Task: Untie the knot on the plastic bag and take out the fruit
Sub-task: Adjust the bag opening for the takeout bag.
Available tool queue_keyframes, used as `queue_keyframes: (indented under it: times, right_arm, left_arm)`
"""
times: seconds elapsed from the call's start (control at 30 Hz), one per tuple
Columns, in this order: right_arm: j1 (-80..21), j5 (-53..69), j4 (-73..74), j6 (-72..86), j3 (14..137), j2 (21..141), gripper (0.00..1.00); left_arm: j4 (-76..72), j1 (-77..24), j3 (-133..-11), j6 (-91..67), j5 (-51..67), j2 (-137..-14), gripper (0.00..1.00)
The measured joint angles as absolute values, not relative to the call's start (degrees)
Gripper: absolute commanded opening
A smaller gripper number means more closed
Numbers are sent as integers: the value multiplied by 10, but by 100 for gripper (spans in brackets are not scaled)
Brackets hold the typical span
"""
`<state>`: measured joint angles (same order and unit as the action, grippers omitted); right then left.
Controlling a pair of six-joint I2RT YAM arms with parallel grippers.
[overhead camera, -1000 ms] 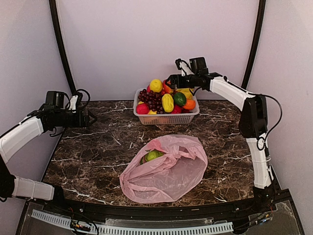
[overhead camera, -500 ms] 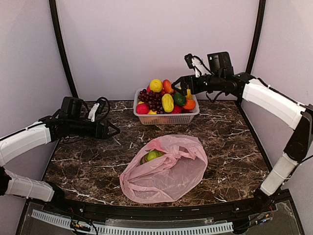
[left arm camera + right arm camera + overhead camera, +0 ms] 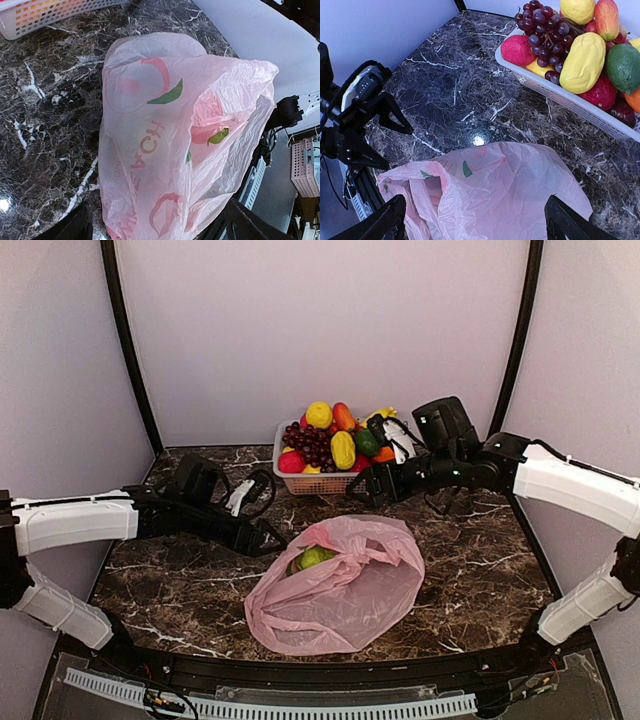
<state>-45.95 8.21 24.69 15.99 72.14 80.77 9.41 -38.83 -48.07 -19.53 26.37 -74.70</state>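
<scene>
Apparently past the knot: no twisted bunch visible on the pink plastic bag (image 3: pixel 350 585), slack on the desk (image 3: pixel 180 570), mouth gaping just ahead of the left pincer (image 3: pixel 272 536), spread and empty. Left to lift out: green fruit (image 3: pixel 314 556) inside that mouth. Likewise spread and empty, right pincer (image 3: pixel 365 488), bag just below, white basket (image 3: pixel 345 483) close beside. Bare desk outward of both pincers.

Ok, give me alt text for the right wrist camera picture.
A crumpled pink plastic bag lies on a dark marble table, a white basket of fruit beyond it, the left arm's open fingers at left.
</scene>
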Motion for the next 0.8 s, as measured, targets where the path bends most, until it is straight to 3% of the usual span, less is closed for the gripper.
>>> queue_keyframes:
  times: [0.27, 0.33, 0.57, 0.8]
  right_arm:
    - [-492, 43, 273, 177, 716, 803, 87]
    - [-503, 40, 272, 181, 716, 803, 83]
    - [-553, 28, 249, 190, 716, 817, 68]
    - [-602, 21, 216, 201, 716, 864, 60]
  left_arm:
    - [94, -416, -507, -194, 249, -807, 90]
    - [94, -418, -513, -193, 247, -815, 85]
    - [90, -437, -522, -191, 244, -838, 48]
    - [84, -439, -524, -193, 240, -839, 23]
